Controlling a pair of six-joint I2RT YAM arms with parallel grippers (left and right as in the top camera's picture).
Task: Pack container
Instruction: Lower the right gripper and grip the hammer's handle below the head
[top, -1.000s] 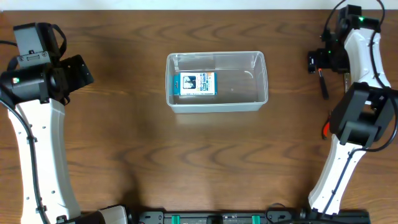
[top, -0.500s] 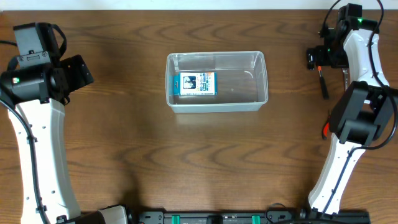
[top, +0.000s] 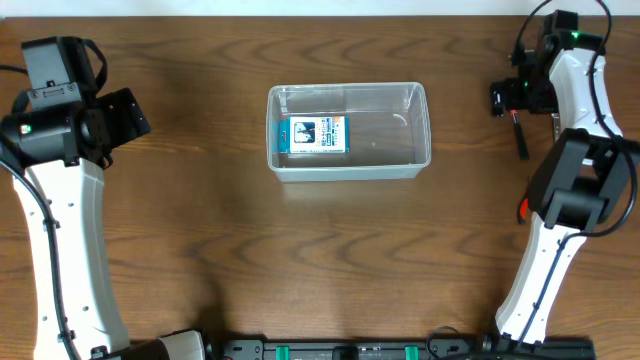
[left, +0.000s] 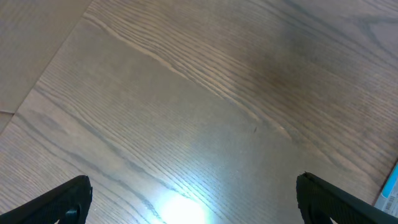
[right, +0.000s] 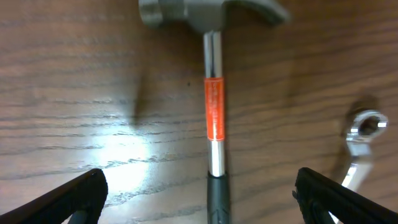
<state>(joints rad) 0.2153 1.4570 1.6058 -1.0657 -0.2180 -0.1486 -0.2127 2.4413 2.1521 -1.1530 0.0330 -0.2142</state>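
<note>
**A:** What could spoil this?

**B:** My guess is the hammer (right: 214, 93). Its steel head sits far from where the jaws would close, so a pinch low on the handle may let it swing or slip (the shaft looks polished). The wrench (right: 362, 140) also lies near the right finger's side and might get nudged.

**A:** And the right gripper (right: 202, 196)?

**B:** Spread wide, one finger on each side of the handle, holding nothing. I can't tell whether it touches the wooden table (top: 200, 250).

**A:** The left gripper (left: 196, 199)?

**B:** Also spread wide, over bare wood, with nothing in it.

**A:** Where is the container (top: 348, 88)?

**B:** At the table's middle, between the arms and well apart from the hammer. A small blue-and-white box (top: 317, 135) lies in its left end.
</note>
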